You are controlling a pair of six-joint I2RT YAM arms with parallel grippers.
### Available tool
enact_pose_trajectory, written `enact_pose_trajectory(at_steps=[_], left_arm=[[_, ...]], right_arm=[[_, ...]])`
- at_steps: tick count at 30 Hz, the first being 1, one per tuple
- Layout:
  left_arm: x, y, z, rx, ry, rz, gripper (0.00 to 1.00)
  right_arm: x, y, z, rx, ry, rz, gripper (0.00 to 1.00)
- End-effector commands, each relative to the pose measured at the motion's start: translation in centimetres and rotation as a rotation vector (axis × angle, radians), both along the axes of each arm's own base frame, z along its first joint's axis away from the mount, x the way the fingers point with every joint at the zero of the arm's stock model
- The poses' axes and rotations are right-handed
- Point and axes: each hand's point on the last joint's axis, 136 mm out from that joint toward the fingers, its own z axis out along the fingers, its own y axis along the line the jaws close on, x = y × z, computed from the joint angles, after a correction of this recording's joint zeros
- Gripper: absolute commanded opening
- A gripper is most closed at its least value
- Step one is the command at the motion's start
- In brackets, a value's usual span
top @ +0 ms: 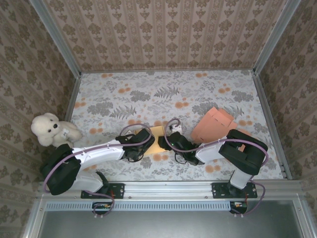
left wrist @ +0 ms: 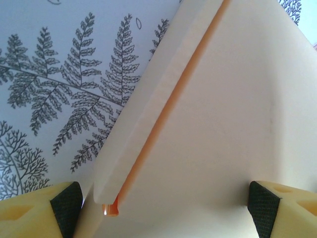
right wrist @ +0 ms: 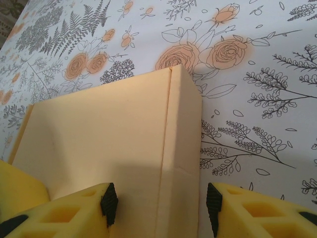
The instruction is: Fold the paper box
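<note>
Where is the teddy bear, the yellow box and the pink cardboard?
Teddy bear (top: 45, 125): top view, on its fluffy white head.
Yellow box (right wrist: 109, 139): right wrist view, on its flat top face.
Pink cardboard (top: 214, 124): top view, on the middle of the sheet.

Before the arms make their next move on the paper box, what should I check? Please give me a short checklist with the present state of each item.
1. Paper box lies between both arms: ok.
2. Left gripper straddles the box: ok. Whether its pads press it: cannot tell.
3. Right gripper straddles the box's side wall: ok. Firm hold: cannot tell.
4. Flap lies flush: not ok, the left wrist view shows a gap along its edge.
5. Teddy bear and orange cardboard lie apart from the box: ok.
</note>
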Motion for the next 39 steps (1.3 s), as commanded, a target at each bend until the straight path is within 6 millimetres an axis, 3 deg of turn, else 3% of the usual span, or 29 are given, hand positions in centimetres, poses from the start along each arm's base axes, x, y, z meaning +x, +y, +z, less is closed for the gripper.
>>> enact_pose_trajectory(at_steps=[1,8,18,27,35,36,39], left_arm=[[0.1,1.2,-1.3,0.036,0.011,0.002,0.89],[-0.3,2.9,-2.9,0.071,0.050,-0.011,0.88],[-0.3,3.5,-3.5,0.100,0.066,-0.034,0.88],[-0.6,4.2,-4.2,0.134,0.093,-0.030,0.87],[-0.4,3.9,-4.2,0.152,0.115,-0.039,0.87],[-0.4,3.8,-4.2,0.152,0.116,-0.040,0.87],[-0.5,3.8,-4.3,0.152,0.124,-0.043,0.86]], right_arm=[[-2.2,-1.6,-3.6,-0.108,0.092,0.032,0.54],[-2.3,-2.1,-3.3,-0.124,0.082,0.028,0.54],[-2.5,-2.0,-2.9,-0.158,0.081,0.065,0.55],[-2.7,-2.2,-0.2,-0.161,0.039,0.094,0.56],[-3.5,-4.0,1.8,-0.171,0.002,0.088,0.57],[-3.6,-3.9,2.8,-0.148,-0.013,0.093,0.57],[-3.9,-3.3,3.2,-0.126,-0.011,0.124,0.57]])
